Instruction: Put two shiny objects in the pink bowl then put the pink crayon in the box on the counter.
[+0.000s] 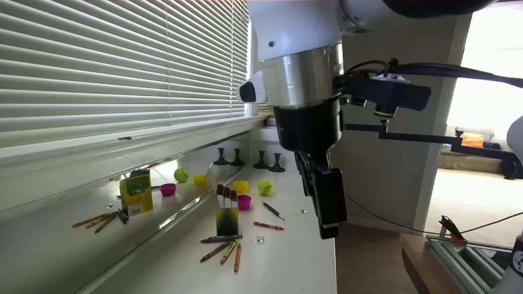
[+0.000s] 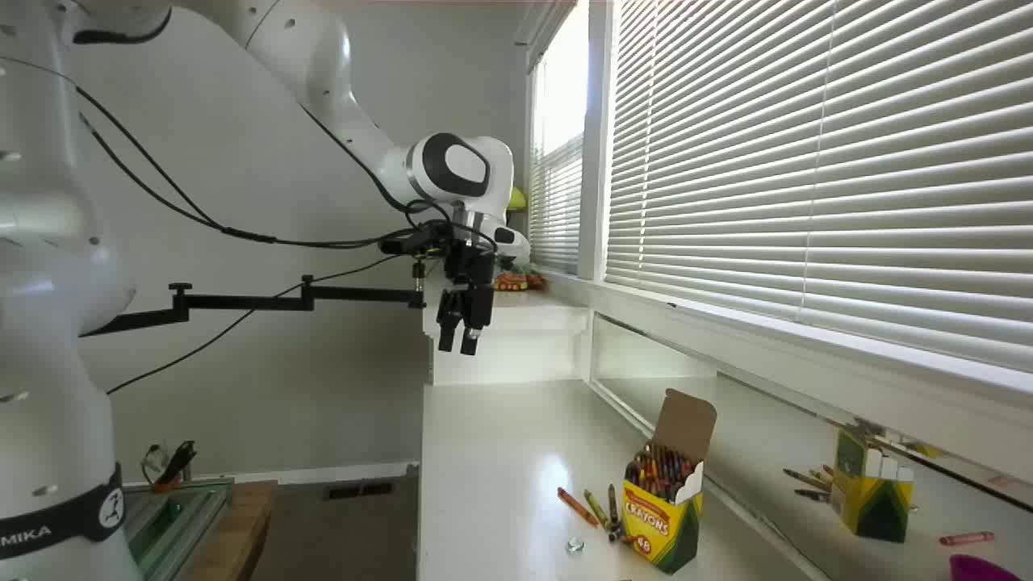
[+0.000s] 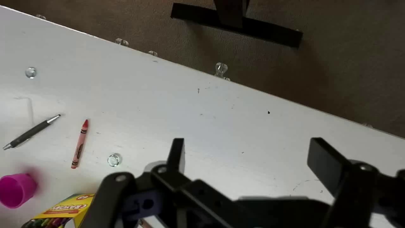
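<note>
Two clear shiny objects lie apart on the white counter: one (image 3: 114,160) near the pink crayon (image 3: 79,144), another (image 3: 30,72) toward the counter's front edge. The pink bowl (image 1: 244,203), a small magenta cup, stands upright behind the box (image 1: 227,222). In an exterior view the box (image 2: 658,520), a yellow-green crayon carton, has its lid up and is full of crayons. My gripper (image 3: 248,147) hangs well above the counter, off to the side of these things. Its fingers (image 2: 445,335) are spread wide, and only bare counter shows between them in the wrist view.
Several loose crayons (image 1: 237,257) lie before the box. A pen (image 3: 33,131), yellow cup (image 1: 240,186), tennis ball (image 1: 265,187) and dark candlesticks (image 1: 277,163) share the counter. A mirrored back wall (image 1: 135,228) repeats them under the window ledge. The counter's front edge (image 3: 177,64) drops to carpet.
</note>
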Tool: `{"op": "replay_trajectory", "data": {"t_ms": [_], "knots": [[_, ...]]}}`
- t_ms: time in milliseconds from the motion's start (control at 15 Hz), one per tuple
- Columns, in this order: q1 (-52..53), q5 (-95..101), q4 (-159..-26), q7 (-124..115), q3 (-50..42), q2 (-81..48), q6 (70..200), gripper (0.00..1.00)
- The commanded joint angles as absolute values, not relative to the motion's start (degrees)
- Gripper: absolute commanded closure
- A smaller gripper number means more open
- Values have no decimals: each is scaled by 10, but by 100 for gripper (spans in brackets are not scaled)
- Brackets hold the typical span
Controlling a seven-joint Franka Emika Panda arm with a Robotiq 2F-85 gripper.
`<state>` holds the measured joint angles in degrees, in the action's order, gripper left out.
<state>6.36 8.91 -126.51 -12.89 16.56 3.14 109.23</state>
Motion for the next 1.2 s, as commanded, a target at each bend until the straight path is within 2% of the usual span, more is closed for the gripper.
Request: {"op": "replay_trajectory", "data": {"t_ms": [0,333,733,1133], "knots": [[81,90,-1264,-130,148,31,1091,0],[79,85,-1260,-132,144,25,1094,0],[52,59,-1263,-143,85,10,1125,0],[22,-19,-1278,-164,30,-20,1219,0]]}}
